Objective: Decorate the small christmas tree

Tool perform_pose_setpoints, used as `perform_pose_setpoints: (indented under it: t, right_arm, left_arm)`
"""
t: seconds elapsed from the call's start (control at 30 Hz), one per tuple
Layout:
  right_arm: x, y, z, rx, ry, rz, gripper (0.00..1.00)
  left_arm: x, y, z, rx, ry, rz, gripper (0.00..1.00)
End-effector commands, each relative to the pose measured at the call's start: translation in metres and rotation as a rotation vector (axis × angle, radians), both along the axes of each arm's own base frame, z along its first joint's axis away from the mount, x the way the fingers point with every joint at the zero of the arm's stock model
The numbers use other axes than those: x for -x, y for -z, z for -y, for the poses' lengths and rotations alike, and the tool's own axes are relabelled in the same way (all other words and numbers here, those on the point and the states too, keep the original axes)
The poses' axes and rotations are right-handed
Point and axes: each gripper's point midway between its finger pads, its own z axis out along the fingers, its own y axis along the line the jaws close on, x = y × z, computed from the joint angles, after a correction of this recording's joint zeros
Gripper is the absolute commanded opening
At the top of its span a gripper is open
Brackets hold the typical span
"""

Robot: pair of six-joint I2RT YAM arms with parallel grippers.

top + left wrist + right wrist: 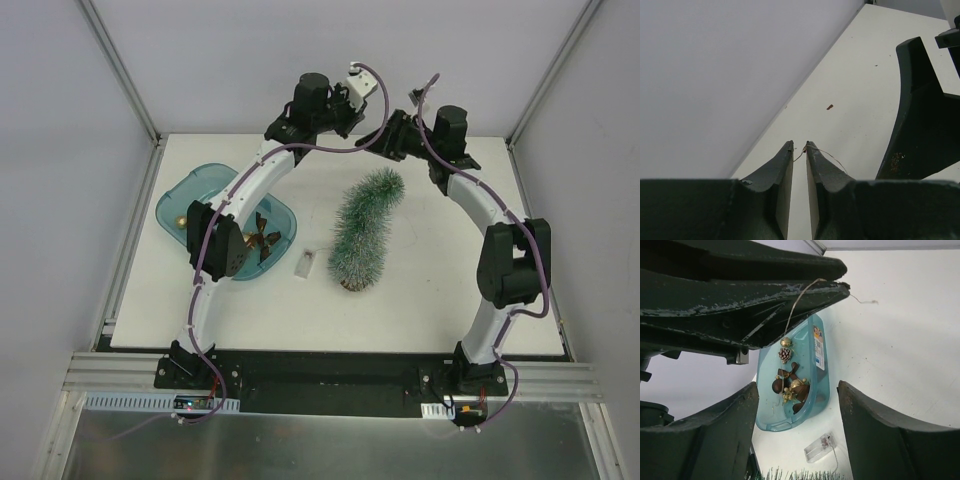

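While the white table (420, 300) fills most of the top view, the small christmas tree (365, 228) lies on its side near the middle. The teal tray (200, 192) sits to the left of the tree, apart from it, and has brown and gold ornaments (790, 385) inside. The right gripper (797, 387) is wide open and holds nothing. The left gripper (799, 146) is almost closed, and its tips pinch a thread (796, 302). A little clear battery box (305, 265) lies on the table between the tray and the tree. A gold ball (785, 342) and a tiny pine cone (785, 355) lie in the tray.
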Motion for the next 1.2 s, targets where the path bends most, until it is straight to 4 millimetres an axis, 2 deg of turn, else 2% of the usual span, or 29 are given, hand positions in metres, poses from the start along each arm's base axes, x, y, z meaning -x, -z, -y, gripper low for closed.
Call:
perform_pose_setpoints:
  t: [0.0,0.27,0.5,0.63,0.83,0.87,0.93,1.03,1.07,1.17]
  right_arm:
    - [-0.003,-0.039,-0.008,-0.009,-0.017,0.144,0.66]
    - [-0.017,-0.035,-0.022,-0.021,-0.009,0.132,0.57]
    - [-0.027,-0.025,-0.022,0.000,0.006,0.126,0.53]
    - [-0.030,-0.026,-0.020,0.002,0.021,0.135,0.37]
    - [-0.027,-0.032,-0.021,-0.028,0.034,0.167,0.02]
    - [-0.025,-0.034,-0.020,-0.032,0.036,0.171,0.00]
    - [-0.025,-0.033,-0.018,-0.033,0.046,0.171,0.00]
    - [-0.025,-0.036,-0.013,-0.037,0.066,0.175,0.00]
    - [-0.026,-0.035,-0.009,-0.041,0.080,0.172,0.00]
    - [-0.030,-0.039,0.010,-0.052,0.143,0.180,0.00]
  left_arm:
    - [0.010,-0.054,0.000,0.077,0.027,0.086,0.16]
    - [0.013,-0.057,-0.003,0.080,0.021,0.079,0.15]
    - [0.014,-0.065,-0.007,0.093,0.015,0.082,0.15]
    - [0.013,-0.065,-0.008,0.096,0.013,0.076,0.14]
    - [0.013,-0.063,-0.009,0.099,0.007,0.062,0.15]
    - [0.014,-0.063,-0.009,0.098,0.005,0.061,0.16]
    - [0.014,-0.063,-0.010,0.099,0.000,0.058,0.22]
    - [0.014,-0.065,-0.011,0.099,-0.003,0.060,0.42]
    - [0.014,-0.066,-0.012,0.102,-0.010,0.057,0.53]
    - [0.012,-0.079,-0.020,0.112,-0.052,0.077,0.96]
